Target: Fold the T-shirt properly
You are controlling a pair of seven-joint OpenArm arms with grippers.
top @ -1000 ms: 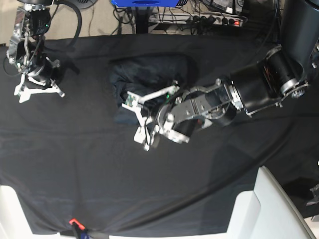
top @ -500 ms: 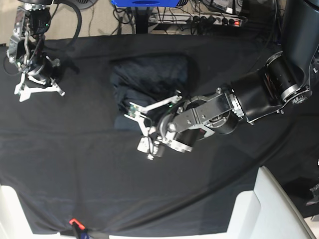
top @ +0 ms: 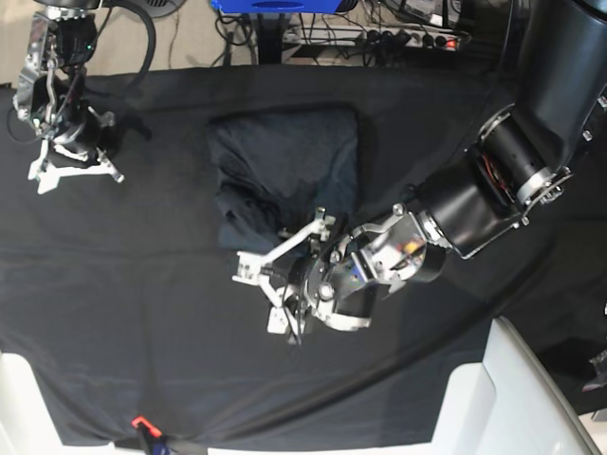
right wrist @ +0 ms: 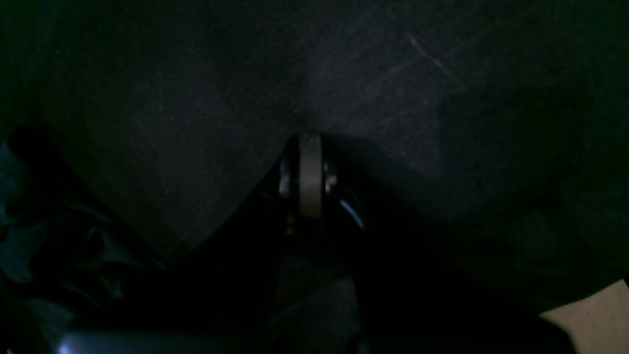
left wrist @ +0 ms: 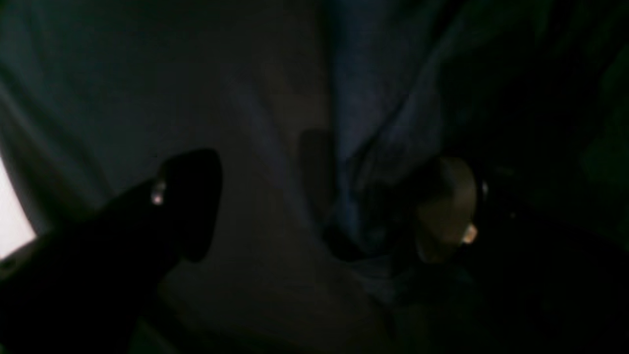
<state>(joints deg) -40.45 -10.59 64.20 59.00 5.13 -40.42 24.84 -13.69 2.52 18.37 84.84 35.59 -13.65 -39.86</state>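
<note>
While the left gripper (top: pixel 258 292) hung wide open and empty over the black table cloth (top: pixel 142 313), the T-shirt (top: pixel 285 166) lay bunched just beyond it, its lower edge near the upper finger. Far across the cloth, the right gripper (top: pixel 71 172) rested shut on nothing, well apart from the shirt.

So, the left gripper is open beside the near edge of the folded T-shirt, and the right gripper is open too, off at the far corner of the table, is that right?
Not quite: the right gripper is shut, its fingers pressed together over the black table cloth in the right wrist view. The rest holds: the left gripper is open beside the near edge of the folded T-shirt.
</note>
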